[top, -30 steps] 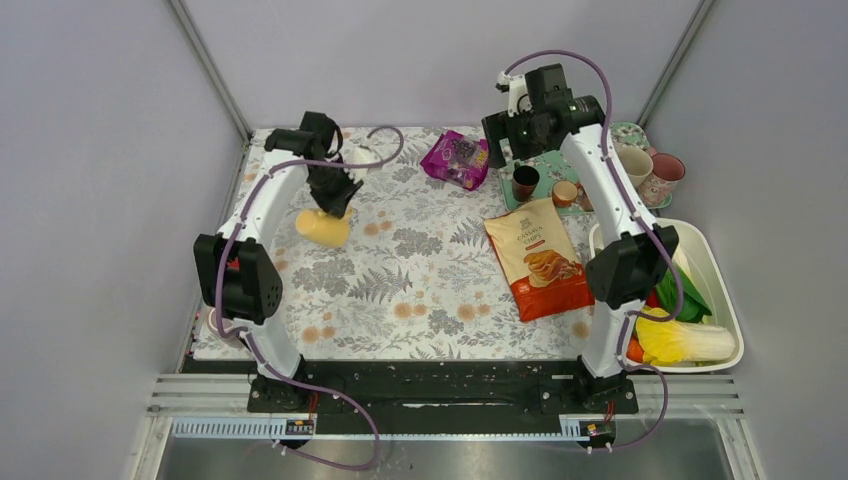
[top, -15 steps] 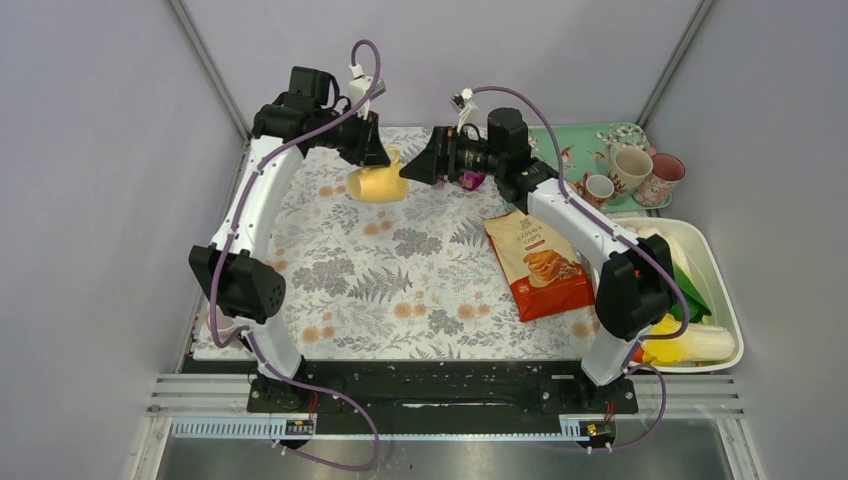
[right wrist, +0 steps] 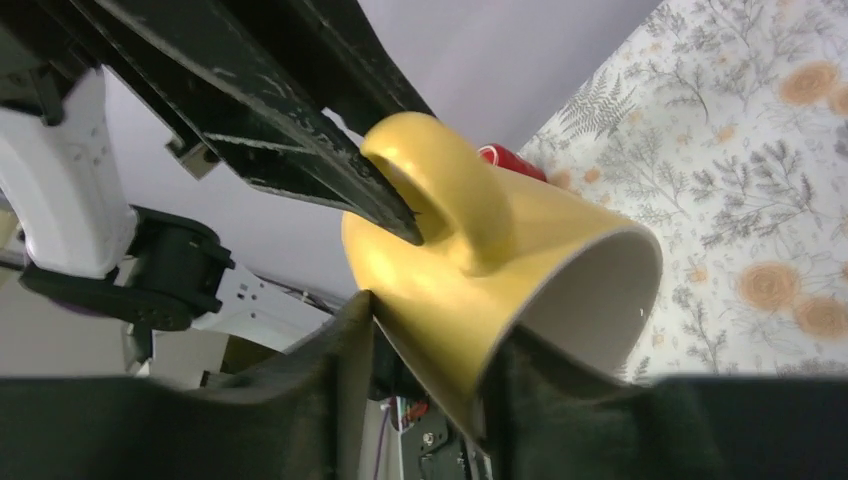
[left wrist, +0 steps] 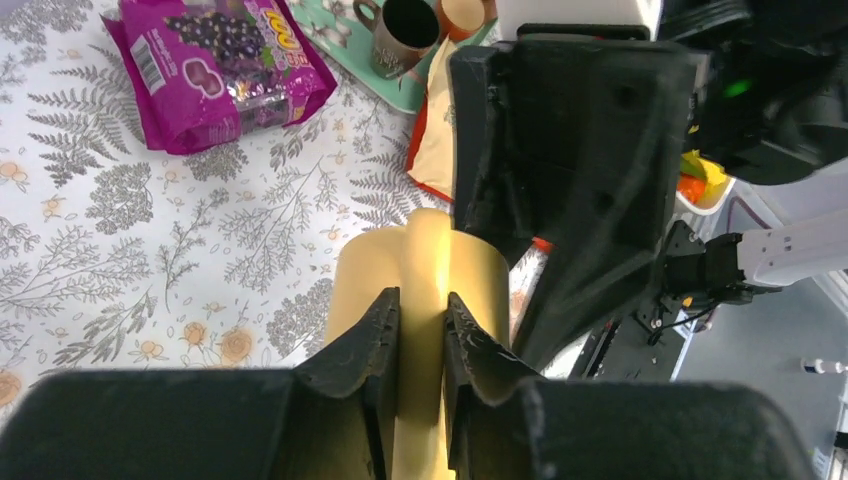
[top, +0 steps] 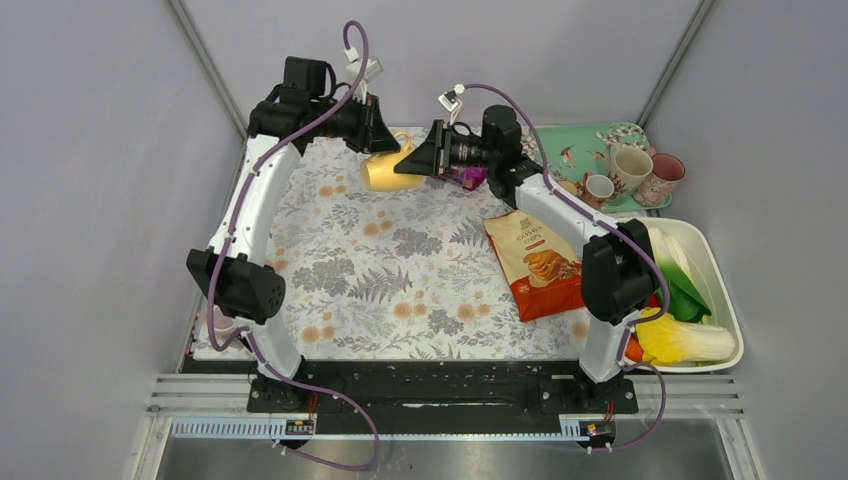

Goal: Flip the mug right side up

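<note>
Right wrist | glossy yellow mug (right wrist: 520,240) — left pincer (left wrist: 420,300) pinches looped handle (left wrist: 425,250) | right pincer (right wrist: 430,335) closes on round wall

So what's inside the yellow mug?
Through the opening of the yellow mug only its pale, bare inner wall shows, with nothing in that part. The deeper part and the bottom are hidden mostly by the mug's own side.

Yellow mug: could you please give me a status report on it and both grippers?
Left gripper shut on the yellow ceramic mug handle. Right gripper closing on its rim wall. Mug airborne between them, sideways, not yet upright. Nothing obstructing.
</note>
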`<action>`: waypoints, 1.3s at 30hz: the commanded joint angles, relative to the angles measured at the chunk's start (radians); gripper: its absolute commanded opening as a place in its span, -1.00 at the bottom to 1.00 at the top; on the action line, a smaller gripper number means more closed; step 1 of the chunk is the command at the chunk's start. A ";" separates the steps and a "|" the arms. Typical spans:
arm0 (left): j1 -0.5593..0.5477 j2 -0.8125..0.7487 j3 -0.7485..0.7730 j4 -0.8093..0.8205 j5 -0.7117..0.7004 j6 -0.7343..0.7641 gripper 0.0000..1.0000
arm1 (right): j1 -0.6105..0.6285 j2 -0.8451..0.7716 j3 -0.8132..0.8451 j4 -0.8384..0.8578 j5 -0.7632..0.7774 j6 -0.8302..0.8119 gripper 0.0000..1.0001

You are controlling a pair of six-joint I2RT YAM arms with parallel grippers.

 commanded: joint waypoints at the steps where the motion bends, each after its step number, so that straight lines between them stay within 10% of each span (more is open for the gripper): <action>1: -0.001 -0.012 0.066 0.123 0.052 -0.077 -1.00 | 0.011 0.027 0.054 0.294 -0.166 0.205 -0.45; 3: -0.002 -0.004 0.071 0.125 0.038 -0.071 -1.00 | 0.008 0.024 0.047 0.351 -0.176 0.235 -0.95; 5: -0.001 -0.007 0.071 0.108 -0.007 -0.053 -0.91 | -0.003 0.009 0.059 0.247 -0.160 0.148 -1.00; 8: 0.000 -0.017 0.067 0.059 -0.163 0.036 0.71 | -0.055 -0.022 0.140 -0.186 -0.029 -0.162 -1.00; 9: 0.002 -0.022 0.065 0.044 -0.227 0.062 0.94 | -0.078 -0.029 0.179 -0.344 0.076 -0.265 -1.00; 24: 0.012 -0.127 -0.264 -0.021 -0.684 0.358 0.98 | -0.304 0.391 1.024 -1.272 1.087 -0.988 -1.00; 39: 0.012 -0.163 -0.498 -0.038 -0.815 0.477 0.98 | -0.397 0.581 0.946 -1.166 1.035 -0.970 -1.00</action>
